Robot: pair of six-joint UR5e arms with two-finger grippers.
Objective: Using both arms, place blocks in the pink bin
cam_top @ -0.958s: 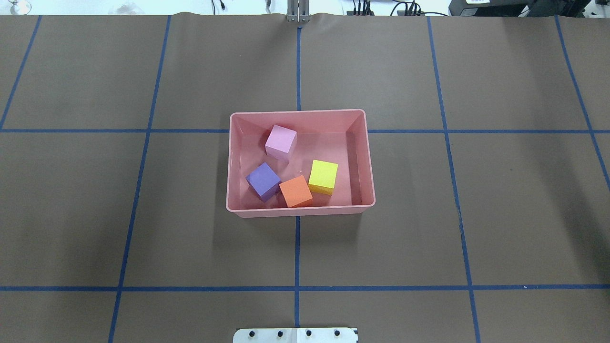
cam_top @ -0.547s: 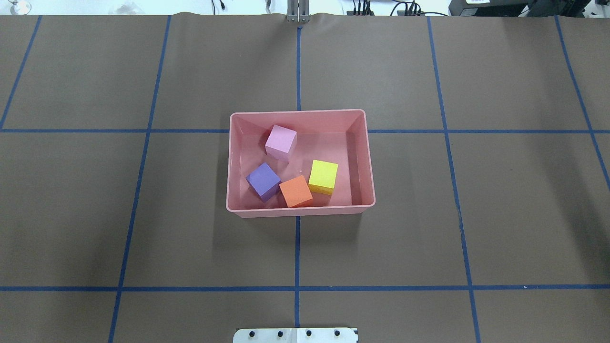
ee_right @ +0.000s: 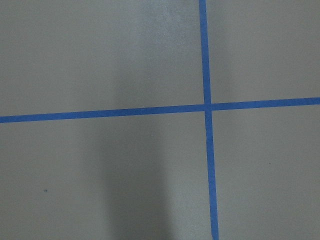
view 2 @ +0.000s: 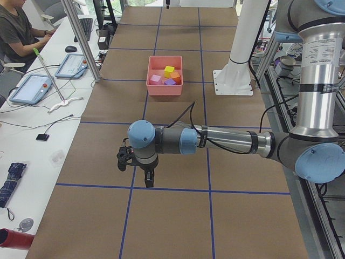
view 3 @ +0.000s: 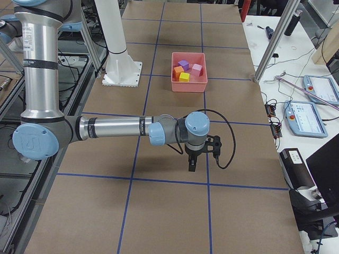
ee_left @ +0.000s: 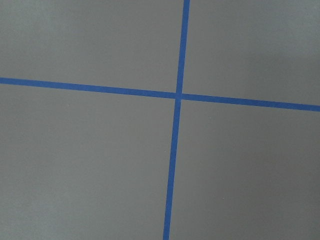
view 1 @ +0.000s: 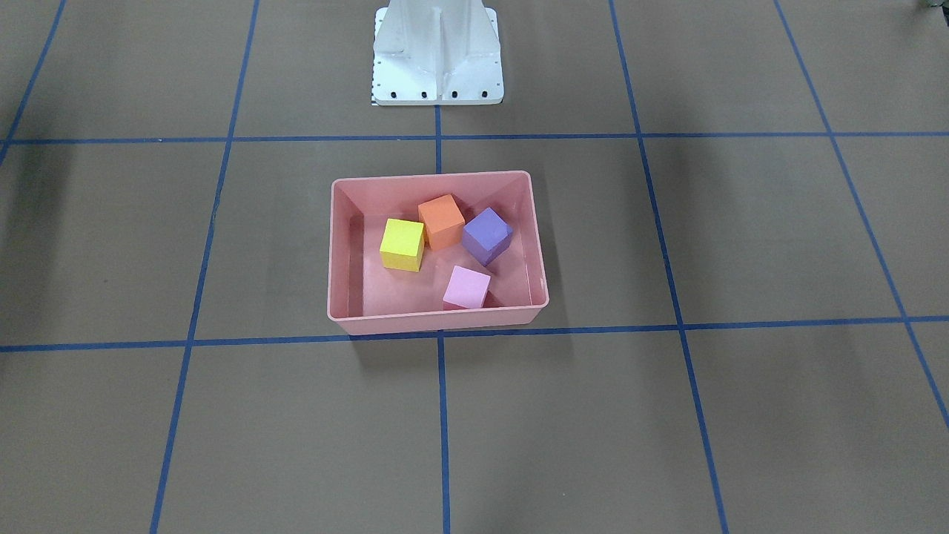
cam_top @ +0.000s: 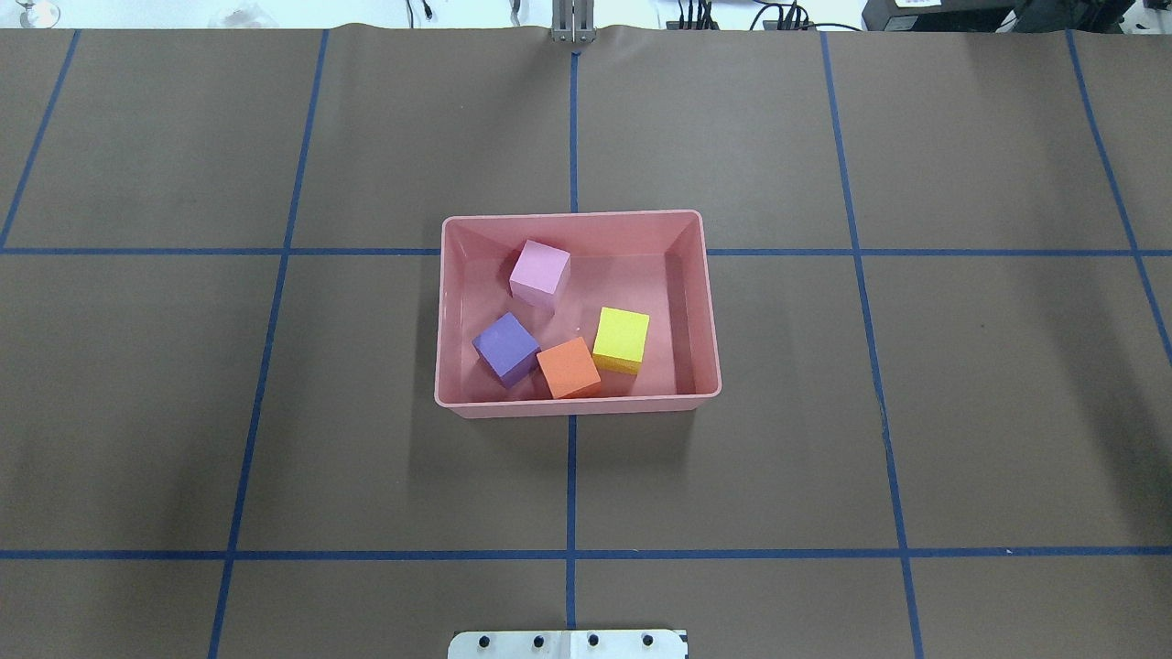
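Overhead exterior: pink bin [cam_top: 577,217] sits mid-table with all four blocks inside. Purple block [cam_top: 504,346], orange block [cam_top: 569,367] and yellow block [cam_top: 622,337] line the near wall; light pink block [cam_top: 539,271] is far-left. Left gripper [view 2: 149,179] and right gripper [view 3: 192,166] hang well apart from the bin, nothing visibly held, opening can't be told.

Spread of left gripper [view 2: 149,179] and right gripper [view 3: 192,166] unreadable
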